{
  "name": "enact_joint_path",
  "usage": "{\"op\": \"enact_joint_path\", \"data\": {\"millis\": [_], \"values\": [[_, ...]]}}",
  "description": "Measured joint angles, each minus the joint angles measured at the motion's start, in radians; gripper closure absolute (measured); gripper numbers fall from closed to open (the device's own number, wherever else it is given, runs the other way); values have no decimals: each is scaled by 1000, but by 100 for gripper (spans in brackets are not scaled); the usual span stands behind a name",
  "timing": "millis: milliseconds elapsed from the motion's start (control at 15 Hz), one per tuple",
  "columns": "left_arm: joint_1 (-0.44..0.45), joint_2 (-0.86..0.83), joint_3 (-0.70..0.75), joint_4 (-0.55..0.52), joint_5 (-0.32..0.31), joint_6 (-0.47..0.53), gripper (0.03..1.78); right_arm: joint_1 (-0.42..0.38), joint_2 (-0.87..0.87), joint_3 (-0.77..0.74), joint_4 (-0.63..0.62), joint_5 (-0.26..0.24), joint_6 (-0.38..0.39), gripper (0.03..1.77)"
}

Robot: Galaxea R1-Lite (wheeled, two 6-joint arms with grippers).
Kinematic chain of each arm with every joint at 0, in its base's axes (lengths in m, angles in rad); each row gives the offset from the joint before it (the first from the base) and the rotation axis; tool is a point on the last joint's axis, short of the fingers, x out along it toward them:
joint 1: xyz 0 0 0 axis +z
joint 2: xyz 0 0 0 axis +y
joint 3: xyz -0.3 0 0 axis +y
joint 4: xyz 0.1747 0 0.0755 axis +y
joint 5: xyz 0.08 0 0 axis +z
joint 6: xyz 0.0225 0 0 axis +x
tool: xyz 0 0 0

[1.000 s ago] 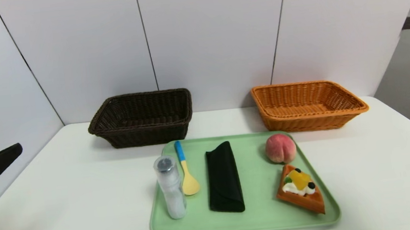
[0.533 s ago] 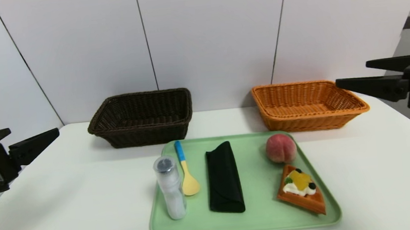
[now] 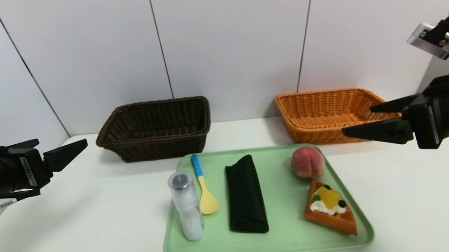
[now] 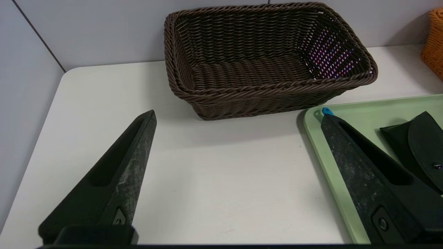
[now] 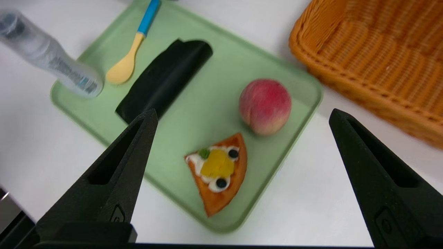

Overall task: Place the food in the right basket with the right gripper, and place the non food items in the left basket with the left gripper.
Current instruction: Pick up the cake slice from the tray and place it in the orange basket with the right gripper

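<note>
peach (image 3: 308, 163) on the green tray (image 3: 285, 241), toward its far right corner, with the waffle slice (image 3: 329, 208) just beside, nearer the robot. also on the tray: black case (image 3: 246, 196) in the middle, spoon (image 3: 208, 199) with a blue handle to the left of it, clear bottle (image 3: 188, 207) upright by the left edge.

left gripper (image 3: 63, 140) above the left side of the white desk (image 3: 107, 236), jaws spread wide, holding nothing, apart from the dark basket (image 3: 160, 148). right gripper (image 3: 356, 120) by the near right part of the orange basket (image 3: 312, 136), jaws likewise wide apart and empty; cannot tell from the head view how close to the rim.

both baskets empty, beyond the tray.

small pale labels on both grippers, print too small to read. dark and blue print low on the bottle, too blurred to make out.
</note>
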Motion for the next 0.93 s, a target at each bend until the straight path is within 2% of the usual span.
{"op": "enact_joint_path", "data": {"millis": [200,333,400,533,933], "values": [[-2,9,-3,0,-3,1,12,28,34,-164,329,-13,-10,9],[-9,11,-4,0,-7,4,12,39,86,-230,481,-49,-68,9],[-16,11,-4,0,-7,4,12,44,111,-244,520,-63,-106,9],[-24,12,-1,0,-6,4,12,61,161,-256,543,-70,-132,9],[-26,15,-1,0,-6,6,12,118,293,-248,530,-73,-134,9]]}}
